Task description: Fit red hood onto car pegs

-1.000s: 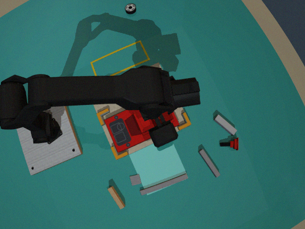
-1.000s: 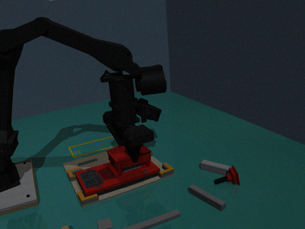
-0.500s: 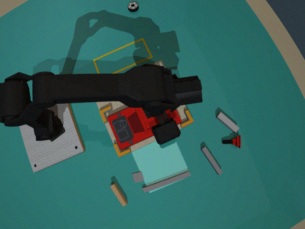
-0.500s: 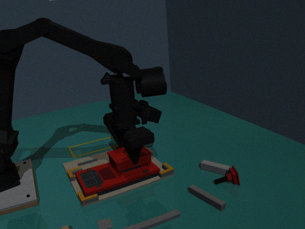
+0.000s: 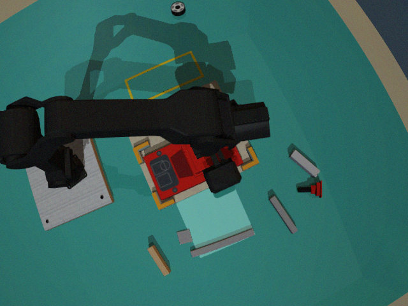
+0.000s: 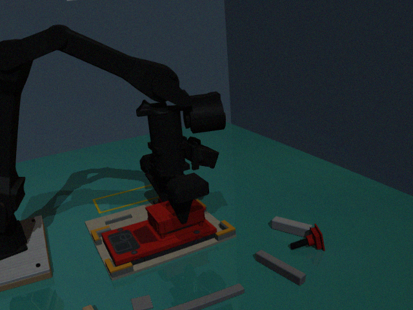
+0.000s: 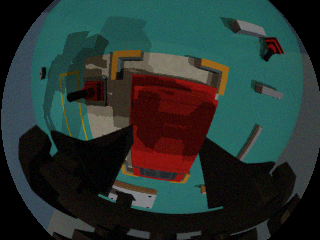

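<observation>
The red hood (image 5: 193, 160) (image 6: 158, 218) (image 7: 170, 120) is over the engine area of the red chassis (image 5: 186, 184) (image 6: 151, 245). Its lower rim is at or just above the deck; any small gap is too fine to tell. The chassis lies in the beige jig (image 5: 187, 194) (image 6: 138, 212) (image 7: 170, 62) with yellow corner brackets. My gripper (image 5: 214, 159) (image 6: 173, 213) (image 7: 168, 133) points down and is shut on the hood, one finger on each side. The engine block and pegs are hidden under the hood, so whether the pegs are in the corner holes does not show.
A red part with a black rod (image 7: 95, 92) stands at the jig's side. Grey bars (image 5: 304, 162) (image 5: 283, 213) (image 5: 222, 243) and a red-and-black part (image 5: 316, 189) (image 6: 315, 237) lie around. A yellow outline (image 5: 158, 65), a wheel (image 5: 178, 7) and a wooden block (image 5: 159, 260) also show.
</observation>
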`<state>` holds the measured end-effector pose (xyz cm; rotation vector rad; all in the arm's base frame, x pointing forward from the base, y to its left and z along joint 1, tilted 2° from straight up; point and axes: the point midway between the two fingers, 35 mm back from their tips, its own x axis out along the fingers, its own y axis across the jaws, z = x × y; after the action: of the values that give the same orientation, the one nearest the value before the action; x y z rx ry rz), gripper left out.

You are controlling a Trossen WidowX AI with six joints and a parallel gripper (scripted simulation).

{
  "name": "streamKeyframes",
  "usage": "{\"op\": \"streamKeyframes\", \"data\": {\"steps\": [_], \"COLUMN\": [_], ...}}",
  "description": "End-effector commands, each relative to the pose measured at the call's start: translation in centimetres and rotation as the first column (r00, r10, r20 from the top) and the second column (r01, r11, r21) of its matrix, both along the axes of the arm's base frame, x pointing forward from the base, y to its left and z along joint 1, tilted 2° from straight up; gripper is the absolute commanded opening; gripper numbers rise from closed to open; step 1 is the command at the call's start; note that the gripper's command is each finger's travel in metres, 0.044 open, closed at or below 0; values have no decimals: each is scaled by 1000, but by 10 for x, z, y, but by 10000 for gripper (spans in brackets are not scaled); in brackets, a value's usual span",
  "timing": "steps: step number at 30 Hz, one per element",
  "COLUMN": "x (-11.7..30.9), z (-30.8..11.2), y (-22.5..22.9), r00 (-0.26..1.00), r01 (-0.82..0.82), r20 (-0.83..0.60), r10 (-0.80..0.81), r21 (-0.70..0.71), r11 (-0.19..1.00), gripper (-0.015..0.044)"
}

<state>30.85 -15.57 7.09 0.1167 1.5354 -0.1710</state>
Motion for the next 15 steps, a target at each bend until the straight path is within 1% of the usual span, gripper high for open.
{"op": "streamKeyframes", "data": {"steps": [1,15], "x": [0,0], "z": [-4,-1], "y": [0,0], "r00": [1000,1000], "r01": [-4,-3], "r20": [-2,-1], "r10": [4,3], "r21": [2,2], "r11": [1000,1000], "gripper": [0,0]}}
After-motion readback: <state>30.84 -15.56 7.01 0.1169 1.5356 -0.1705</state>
